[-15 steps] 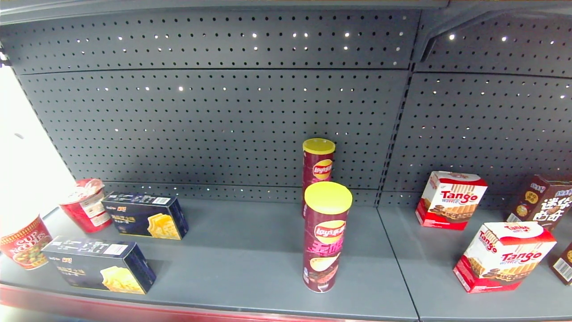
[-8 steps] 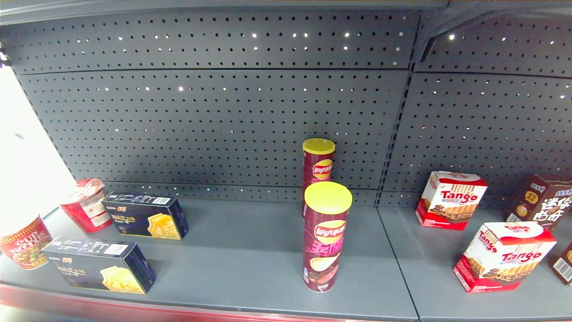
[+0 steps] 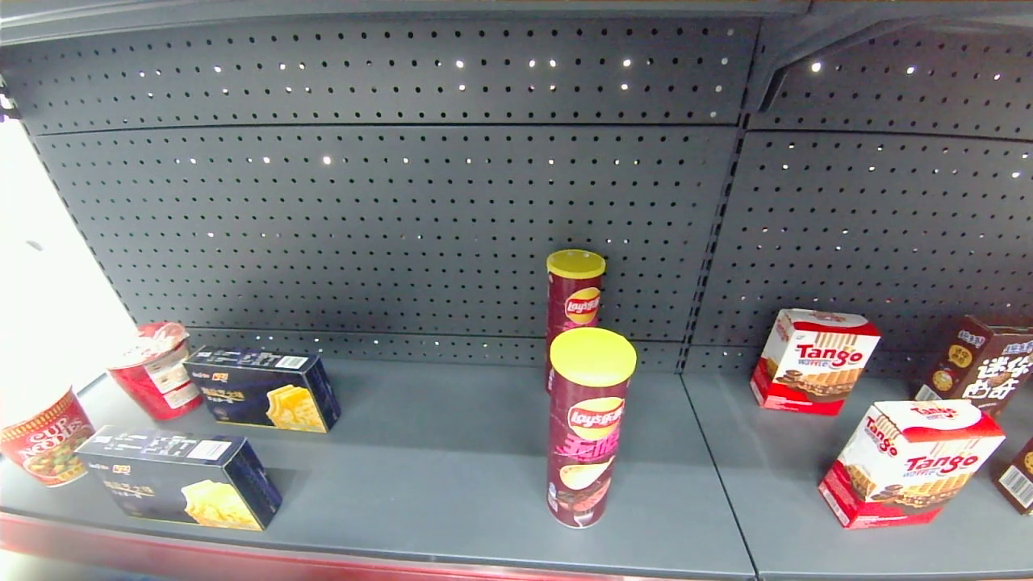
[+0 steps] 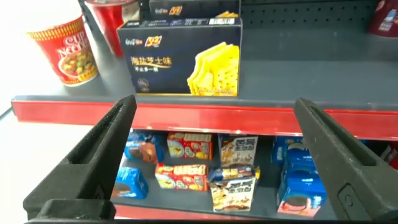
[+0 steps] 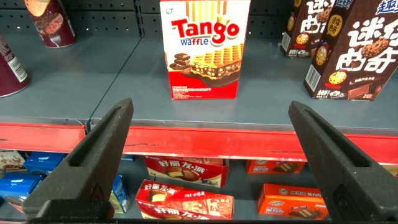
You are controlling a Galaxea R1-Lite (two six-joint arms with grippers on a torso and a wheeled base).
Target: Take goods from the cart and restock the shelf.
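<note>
On the grey shelf (image 3: 452, 460) two maroon chip cans with yellow lids stand upright, one at the front (image 3: 589, 428) and one behind it (image 3: 575, 303). Dark blue cracker boxes (image 3: 181, 478) (image 3: 266, 389) and red cup noodles (image 3: 44, 436) (image 3: 155, 369) lie at the left. Red and white wafer boxes (image 3: 908, 461) (image 3: 813, 361) stand at the right. My left gripper (image 4: 214, 168) hangs open, empty, in front of the shelf's red edge (image 4: 205, 116), below a blue cracker box (image 4: 183, 56). My right gripper (image 5: 211, 168) is open and empty, facing a wafer box (image 5: 205, 50).
Brown cookie boxes (image 3: 980, 363) (image 5: 357, 50) stand at the far right. A lower shelf holds blue snack packs (image 4: 298, 186) and red boxes (image 5: 186, 199). A perforated back panel (image 3: 403, 226) closes the shelf behind; bare shelf floor lies between the cracker boxes and the chip cans.
</note>
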